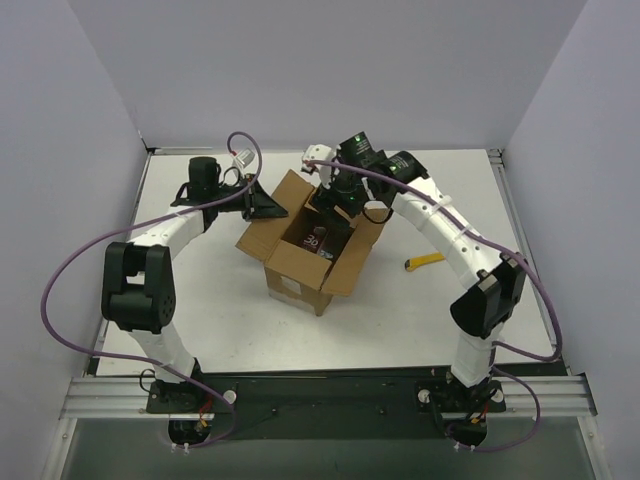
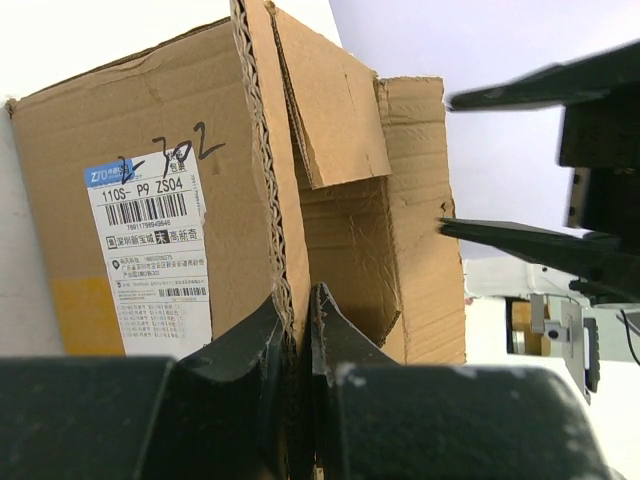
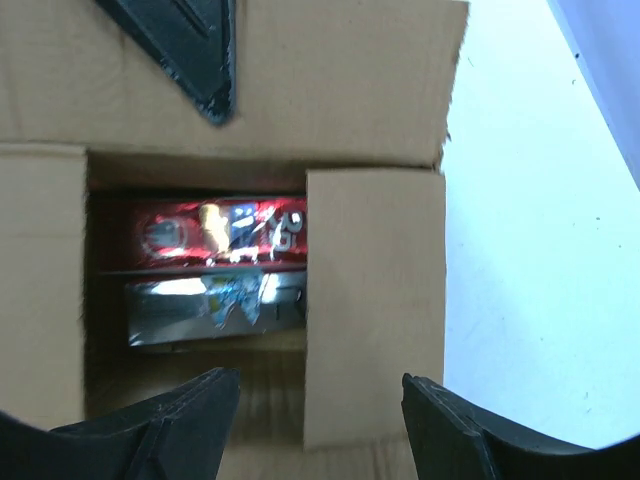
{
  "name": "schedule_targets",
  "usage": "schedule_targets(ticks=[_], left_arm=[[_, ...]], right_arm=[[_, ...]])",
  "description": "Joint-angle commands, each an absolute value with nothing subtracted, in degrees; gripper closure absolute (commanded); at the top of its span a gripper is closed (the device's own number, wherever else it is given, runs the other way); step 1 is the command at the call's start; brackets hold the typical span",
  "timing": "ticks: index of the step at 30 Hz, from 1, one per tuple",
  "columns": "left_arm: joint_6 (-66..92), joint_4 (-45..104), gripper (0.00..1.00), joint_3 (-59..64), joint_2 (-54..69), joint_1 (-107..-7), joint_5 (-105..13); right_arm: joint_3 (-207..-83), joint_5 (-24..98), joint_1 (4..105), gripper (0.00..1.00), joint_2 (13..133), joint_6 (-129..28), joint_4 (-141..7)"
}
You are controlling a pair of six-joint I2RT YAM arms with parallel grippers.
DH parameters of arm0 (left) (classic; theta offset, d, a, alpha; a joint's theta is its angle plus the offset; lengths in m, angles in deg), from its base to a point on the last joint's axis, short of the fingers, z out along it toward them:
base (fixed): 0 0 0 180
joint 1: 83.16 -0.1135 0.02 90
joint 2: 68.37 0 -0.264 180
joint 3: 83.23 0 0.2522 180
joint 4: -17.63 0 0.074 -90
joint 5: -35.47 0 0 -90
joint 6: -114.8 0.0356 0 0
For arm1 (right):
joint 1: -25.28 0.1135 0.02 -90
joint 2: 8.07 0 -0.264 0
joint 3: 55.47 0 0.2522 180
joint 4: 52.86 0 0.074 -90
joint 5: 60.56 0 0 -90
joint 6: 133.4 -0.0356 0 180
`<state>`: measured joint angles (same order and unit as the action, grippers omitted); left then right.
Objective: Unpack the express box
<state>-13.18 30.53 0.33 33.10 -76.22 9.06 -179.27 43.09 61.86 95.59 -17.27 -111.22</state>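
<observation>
While the left pincer clamps a side flap, evidently steadying the express box at the table centre, the right pincer hangs jaws apart above the red carton inside.

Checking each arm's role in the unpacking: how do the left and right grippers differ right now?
The left gripper is shut, pinching a cardboard edge of the express box; the right gripper is open and holds nothing. The left grips from the box's side; the right hangs over the opening, facing the red carton inside. Both are at the box.
</observation>
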Motion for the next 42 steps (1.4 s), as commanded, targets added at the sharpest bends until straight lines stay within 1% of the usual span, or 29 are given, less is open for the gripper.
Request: schedule_targets(ticks=[1,5,10,11,14,18,21,30,34,37,40,42], left_arm=[[-10.4,30.3,0.83,1.9,31.2,-74.5,13.1],[-10.1,30.7,0.83,1.7,31.0,-74.5,13.2],[-9.5,30.9,0.83,1.8,31.3,-74.2,13.8],[-9.2,31.0,0.83,1.9,31.3,-74.2,13.9],[-6.9,34.5,0.83,2.3,31.4,-73.8,14.0],[-5.8,35.3,0.83,2.8,31.6,-73.1,14.4],[-4.3,37.0,0.83,3.4,31.8,-72.4,14.6],[2.7,44.2,0.83,5.5,32.2,-70.2,14.1],[4.0,45.6,0.83,7.1,32.7,-69.5,13.9],[4.8,46.9,0.83,7.3,32.8,-69.6,13.9],[6.1,48.6,0.84,7.3,32.6,-69.8,13.7],[6.8,49.2,0.83,7.2,32.5,-69.9,13.6]], right_arm=[[-180.3,37.9,63.7,0.32,101.4,-12.7,-108.0],[-178.7,34.6,65.2,0.30,101.8,-7.6,-104.6],[-173.4,29.6,65.5,0.29,99.1,-2.1,-100.3],[-173.3,28.0,65.1,0.29,98.8,-1.7,-99.3],[-175.0,27.6,63.1,0.29,98.1,-2.3,-99.1],[-176.7,26.8,60.5,0.29,98.3,-2.1,-98.9],[-177.9,26.6,58.1,0.29,98.9,-3.6,-99.0],[-177.7,27.8,55.0,0.29,97.7,-3.4,-99.1],[-177.5,27.3,53.9,0.29,99.2,-4.0,-98.9],[-179.0,27.5,51.9,0.29,101.1,-7.4,-99.1],[-182.2,28.6,50.7,0.29,101.7,-9.9,-99.4],[-183.0,32.7,49.8,0.29,100.6,-10.3,-99.5]])
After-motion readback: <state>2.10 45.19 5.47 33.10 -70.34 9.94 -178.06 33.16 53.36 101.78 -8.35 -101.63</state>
